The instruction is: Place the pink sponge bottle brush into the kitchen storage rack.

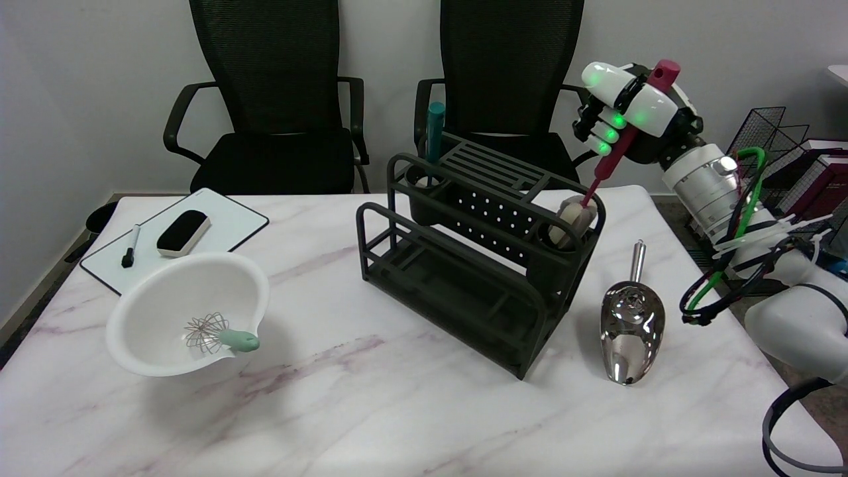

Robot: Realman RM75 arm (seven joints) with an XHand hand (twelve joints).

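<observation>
We are gripping the brush (599, 173) high on its stiff handle with our right hand (626, 109); the soft, light sponge is squeezing into the rack (464, 265) cup.

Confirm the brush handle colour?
Dark pink, almost magenta. The brush handle shows best in the head view, sticking out above and below the right hand.

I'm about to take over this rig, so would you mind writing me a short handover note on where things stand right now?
Right hand: grips the pink bottle brush by its handle, tilted, sponge end down.
Brush: sponge head is entering the right-end cup of the dark storage rack; a teal-handled tool occupies the left cup.
Done: pickup, carry, alignment.
Left: lower the brush fully, release, withdraw the hand.
</observation>
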